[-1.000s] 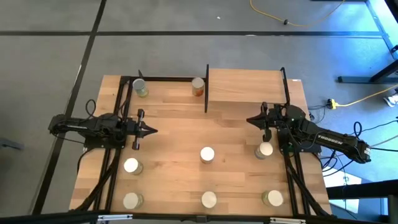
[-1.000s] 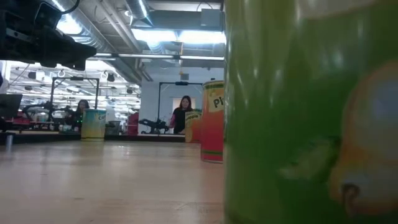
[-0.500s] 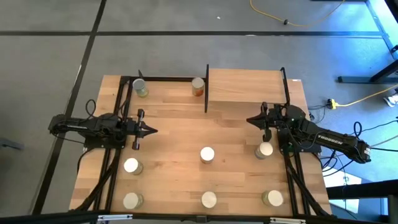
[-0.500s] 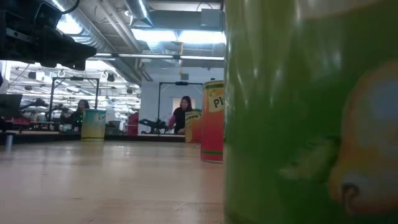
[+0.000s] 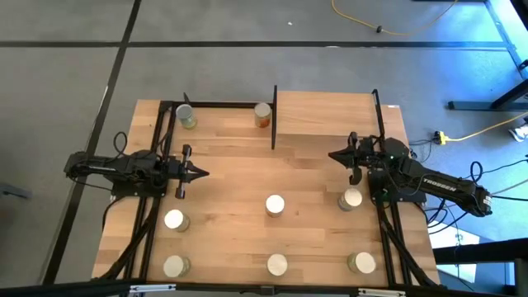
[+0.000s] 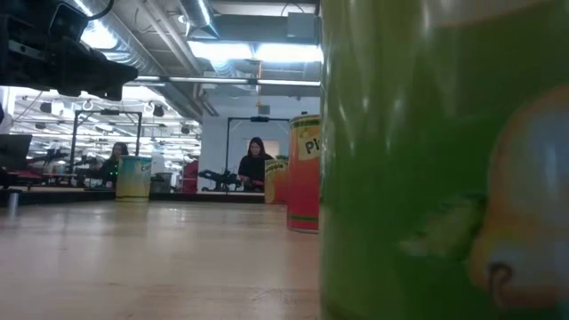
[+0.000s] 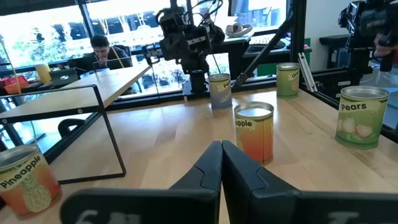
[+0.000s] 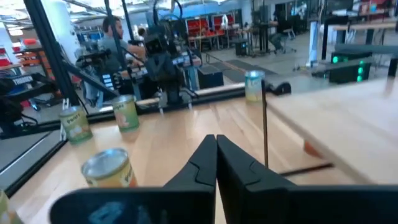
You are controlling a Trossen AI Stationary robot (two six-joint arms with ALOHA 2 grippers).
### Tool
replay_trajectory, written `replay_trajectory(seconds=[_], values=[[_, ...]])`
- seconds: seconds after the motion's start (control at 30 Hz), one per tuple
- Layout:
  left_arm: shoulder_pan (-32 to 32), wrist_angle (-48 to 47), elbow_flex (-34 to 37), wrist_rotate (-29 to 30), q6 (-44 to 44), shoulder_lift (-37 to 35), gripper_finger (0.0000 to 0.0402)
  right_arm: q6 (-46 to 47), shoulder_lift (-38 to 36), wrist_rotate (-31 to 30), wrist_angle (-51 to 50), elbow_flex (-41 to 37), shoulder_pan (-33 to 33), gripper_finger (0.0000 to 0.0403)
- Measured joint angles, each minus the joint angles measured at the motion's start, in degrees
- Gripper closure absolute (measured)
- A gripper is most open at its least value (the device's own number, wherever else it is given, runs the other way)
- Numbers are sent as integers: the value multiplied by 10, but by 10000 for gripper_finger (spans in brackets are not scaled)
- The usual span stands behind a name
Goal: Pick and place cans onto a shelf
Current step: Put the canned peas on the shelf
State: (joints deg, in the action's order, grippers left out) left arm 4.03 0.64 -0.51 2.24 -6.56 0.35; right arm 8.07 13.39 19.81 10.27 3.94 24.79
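Two cans (image 5: pixel 186 116) (image 5: pixel 262 114) stand left of the shelf (image 5: pixel 322 111), a light-wood board with a thin black frame and a black upright panel (image 5: pixel 274 117), at the table's far edge. Several more cans stand upright on the tabletop: one in the middle (image 5: pixel 275 205), one at the right (image 5: pixel 352 198), one at the left (image 5: pixel 174 219) and three along the near edge. My left gripper (image 5: pixel 202 172) is shut and empty at mid-left, pointing right. My right gripper (image 5: pixel 332 154) is shut and empty at mid-right, just far of the right can.
In the low view a green can (image 6: pixel 444 160) fills the right half, with a red can (image 6: pixel 304 173) behind it. The left wrist view shows an orange-labelled can (image 7: pixel 254 132) ahead of the fingers and a green pears can (image 7: pixel 360 117). People sit in the room beyond.
My right gripper has edged a little toward the table's far edge, still shut. The cans have stayed where they were. A person in the room behind has stepped sideways.
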Motion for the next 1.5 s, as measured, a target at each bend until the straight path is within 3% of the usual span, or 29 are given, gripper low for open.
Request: replay_trajectory(seconds=[0.1, 0.2, 0.3, 0.4, 0.67, 0.87, 1.07, 1.23, 1.37, 1.5], values=[[0, 0, 0, 0, 0, 0, 401, -37, 0, -9, -65, 46, 0, 399], [0, 5, 0, 13, -21, 0, 401, -45, 4, -31, -212, 117, 0, 400], [-2, 47, 0, 92, -35, 0, 401, -38, 20, -57, -345, 205, 0, 401], [-2, 40, -25, 150, -18, 0, 401, -38, 34, -67, -337, 248, -3, 401], [-2, -141, -176, 193, 7, 63, 401, -11, 148, -120, -588, 434, -3, 401], [-2, -258, -327, 219, 140, 183, 401, 23, 260, -133, -674, 567, -3, 402], [-2, -456, -503, 197, 206, 316, 401, 33, 352, -126, -777, 697, -3, 401], [-2, -612, -617, 134, 261, 398, 401, 11, 410, -67, -877, 755, -16, 400], [-2, -678, -665, 67, 305, 425, 401, 5, 443, -19, -926, 765, -29, 399], [-2, -677, -677, 40, 305, 423, 401, 45, 469, 2, -939, 764, -30, 396]])
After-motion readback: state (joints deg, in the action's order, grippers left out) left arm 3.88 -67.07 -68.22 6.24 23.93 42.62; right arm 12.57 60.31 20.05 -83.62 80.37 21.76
